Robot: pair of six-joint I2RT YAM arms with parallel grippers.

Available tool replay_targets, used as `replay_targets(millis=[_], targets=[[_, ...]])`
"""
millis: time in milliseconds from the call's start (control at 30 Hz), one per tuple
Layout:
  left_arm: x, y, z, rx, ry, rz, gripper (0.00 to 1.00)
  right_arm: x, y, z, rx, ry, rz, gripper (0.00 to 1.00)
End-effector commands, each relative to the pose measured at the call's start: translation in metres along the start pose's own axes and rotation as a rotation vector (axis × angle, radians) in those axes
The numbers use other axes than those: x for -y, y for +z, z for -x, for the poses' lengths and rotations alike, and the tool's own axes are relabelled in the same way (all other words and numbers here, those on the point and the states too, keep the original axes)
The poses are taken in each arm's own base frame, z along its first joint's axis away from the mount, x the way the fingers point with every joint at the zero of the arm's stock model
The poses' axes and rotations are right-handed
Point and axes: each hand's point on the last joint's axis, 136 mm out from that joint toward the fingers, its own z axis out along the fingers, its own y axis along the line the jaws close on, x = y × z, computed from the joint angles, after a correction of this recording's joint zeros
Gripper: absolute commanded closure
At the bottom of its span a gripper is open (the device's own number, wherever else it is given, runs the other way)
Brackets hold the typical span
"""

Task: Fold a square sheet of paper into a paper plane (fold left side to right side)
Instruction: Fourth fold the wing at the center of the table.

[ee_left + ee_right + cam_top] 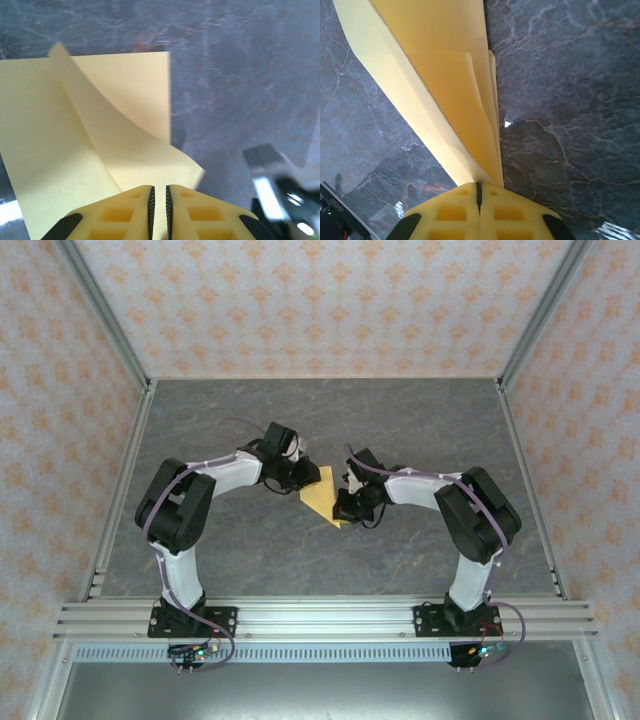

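Now left gripper [160, 194] closes on flap of square sheet of paper [323, 496] mid-frame, right gripper [479, 189] pinches fold; align edges, crease slowly.

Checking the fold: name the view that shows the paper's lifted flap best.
Left wrist: the paper lies broad, its flap curling up. Right wrist shows overlapping layers; top view, a small yellow patch.

Bright even light, soft shadows — foreground blurred
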Motion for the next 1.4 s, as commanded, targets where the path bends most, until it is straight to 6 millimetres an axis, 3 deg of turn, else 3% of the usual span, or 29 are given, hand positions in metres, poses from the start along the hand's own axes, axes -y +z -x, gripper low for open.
replay_targets(millis=[0, 200, 500, 933, 1367], targets=[[0.018, -0.008, -0.016, -0.014, 0.076, -0.055, 0.87, 0.054, 0.010, -0.014, -0.040, 0.081, -0.188, 1.00], [0.030, 0.009, -0.050, -0.092, 0.115, -0.099, 0.92, 0.056, 0.009, -0.014, -0.039, 0.077, -0.191, 1.00], [0.021, 0.036, -0.064, -0.136, 0.074, -0.110, 0.94, 0.056, 0.009, -0.014, -0.043, 0.075, -0.196, 1.00], [-0.017, 0.063, -0.064, -0.132, 0.056, -0.029, 0.97, 0.062, 0.007, -0.018, -0.055, 0.073, -0.229, 1.00], [-0.029, 0.058, -0.027, -0.072, 0.065, -0.050, 0.96, 0.079, 0.004, -0.028, -0.091, 0.069, -0.311, 1.00]])
